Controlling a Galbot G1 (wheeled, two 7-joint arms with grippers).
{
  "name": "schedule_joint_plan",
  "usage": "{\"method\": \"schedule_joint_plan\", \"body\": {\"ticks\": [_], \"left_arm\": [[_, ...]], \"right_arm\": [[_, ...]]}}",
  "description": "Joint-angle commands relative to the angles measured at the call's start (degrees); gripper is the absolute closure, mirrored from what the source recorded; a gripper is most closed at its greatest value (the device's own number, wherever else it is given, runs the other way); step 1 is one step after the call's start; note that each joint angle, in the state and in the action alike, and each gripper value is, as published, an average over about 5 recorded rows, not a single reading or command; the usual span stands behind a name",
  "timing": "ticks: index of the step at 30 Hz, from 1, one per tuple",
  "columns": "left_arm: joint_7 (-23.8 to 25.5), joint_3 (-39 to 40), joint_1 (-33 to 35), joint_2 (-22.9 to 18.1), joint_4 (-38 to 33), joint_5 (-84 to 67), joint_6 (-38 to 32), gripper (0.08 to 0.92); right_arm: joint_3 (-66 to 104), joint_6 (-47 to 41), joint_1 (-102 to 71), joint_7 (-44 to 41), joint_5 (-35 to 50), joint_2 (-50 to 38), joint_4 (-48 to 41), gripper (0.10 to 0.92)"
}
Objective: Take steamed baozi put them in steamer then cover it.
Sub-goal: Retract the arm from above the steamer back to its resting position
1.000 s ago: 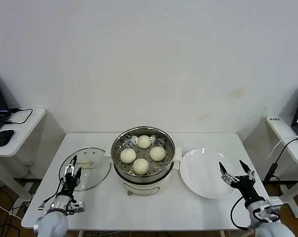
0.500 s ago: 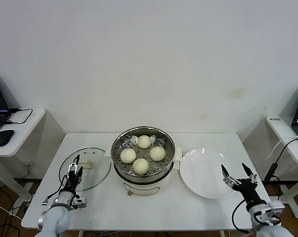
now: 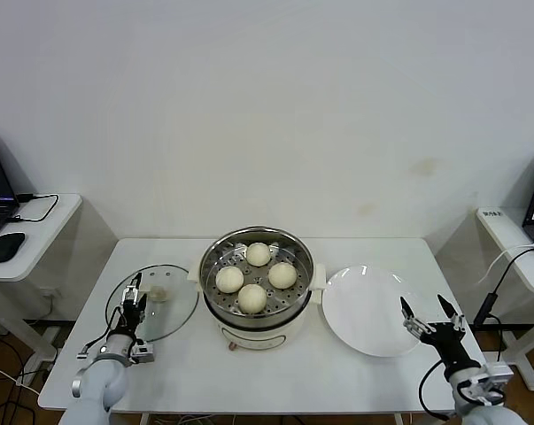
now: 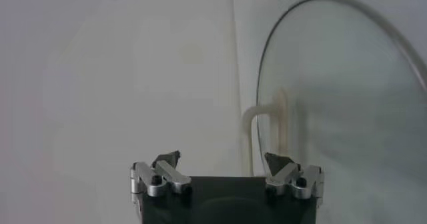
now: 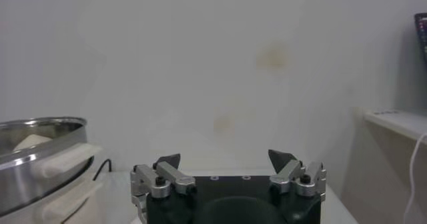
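Baozi, four small smooth cream-white buns, sit on the perforated tray of the round shiny stainless-steel steamer at mid-table in my head view. The round clear glass cover with its cream handle lies flat on the white table to the steamer's left, and a flat white plate lies to its right. My left gripper hovers over the cover's left part, fingers apart; my right gripper hangs at the plate's outer edge, also spread.

My left wrist view adds the cover's metal rim and handle close ahead of the left gripper's parted tips.

My right wrist view catches the steamer's rim and side handles, with the right gripper's fingers wide.

Since a second ago, the left gripper has edged forward over the cover, and the right has drawn back slightly.
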Motion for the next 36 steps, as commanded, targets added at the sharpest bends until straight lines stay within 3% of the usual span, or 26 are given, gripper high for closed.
{"method": "schedule_joint_plan", "body": {"ticks": [1, 18, 36], "left_arm": [[-0.4, 0.0, -3.0, 0.0, 4.1, 0.0, 0.1, 0.177], [-0.9, 0.6, -6.3, -0.8, 6.4, -1.1, 0.1, 0.177], [-4.8, 1.8, -8.1, -1.6, 11.0, -2.5, -0.3, 0.192]], "right_arm": [[0.2, 0.0, -0.1, 0.0, -0.3, 0.2, 0.0, 0.203], [0.0, 0.2, -0.1, -0.2, -1.1, 0.6, -0.6, 0.203], [0.6, 0.2, -1.2, -0.3, -1.5, 0.3, -0.2, 0.203]]}}
